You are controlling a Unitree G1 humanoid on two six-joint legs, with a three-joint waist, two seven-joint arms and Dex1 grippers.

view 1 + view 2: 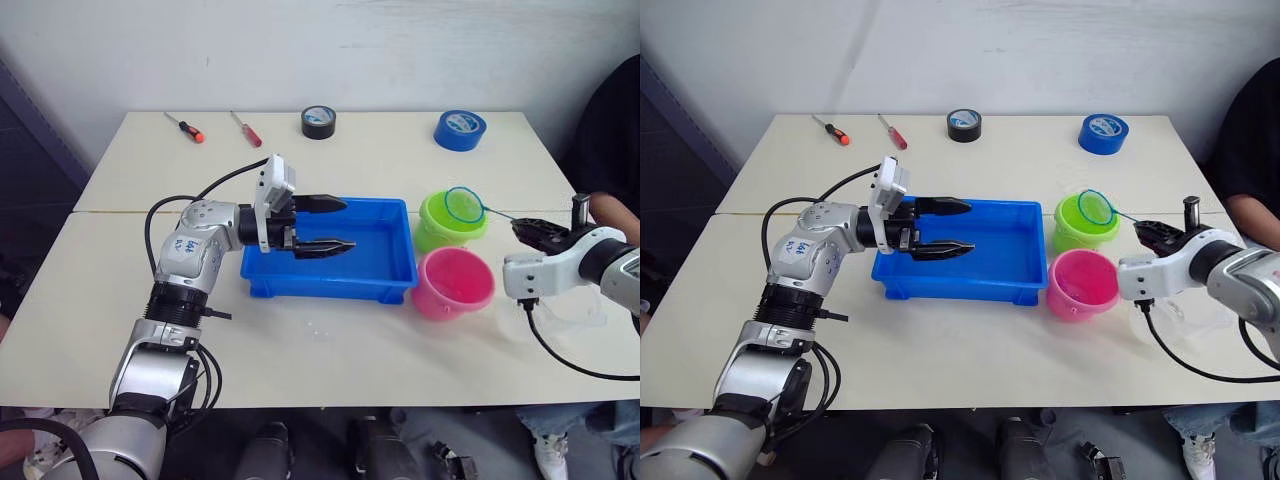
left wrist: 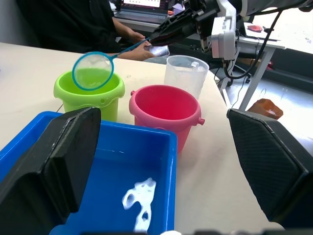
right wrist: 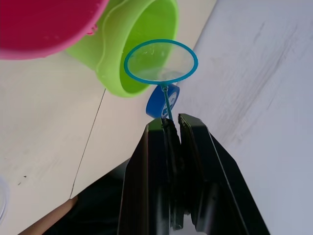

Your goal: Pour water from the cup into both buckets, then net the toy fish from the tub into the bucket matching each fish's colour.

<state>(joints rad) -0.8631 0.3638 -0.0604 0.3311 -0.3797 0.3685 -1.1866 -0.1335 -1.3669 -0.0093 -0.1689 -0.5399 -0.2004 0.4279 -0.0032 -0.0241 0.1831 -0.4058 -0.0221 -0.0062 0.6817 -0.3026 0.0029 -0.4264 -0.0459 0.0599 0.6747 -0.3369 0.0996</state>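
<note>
One pale tabletop (image 1: 340, 320) fills most of the head view, carrying everything. At centre frame sits one blue tub (image 1: 335, 277), the largest container; its floor shows a wet sheen, and no fish can be made out in it. Two buckets stand just right of the tub, touching or nearly so: one lime green bucket (image 1: 447, 228) further back and one pink bucket (image 1: 455, 282) in front of it. One clear cup (image 2: 185, 76) stands just behind the pink bucket in the left wrist view. Two tape rolls lie along the upper edge of the frame: a blue tape roll (image 1: 460, 130) at upper right, a black tape roll (image 1: 318, 121) at upper centre. Two screwdrivers (image 1: 186, 127) lie at upper left.

The left gripper (image 1: 322, 224) hangs over the tub's left half, fingers spread wide, holding nothing. The right gripper (image 1: 527, 232), at the right of the frame, has its fingers clenched on the thin handle of one net (image 1: 463, 204), whose blue hoop is held over the green bucket's mouth.
</note>
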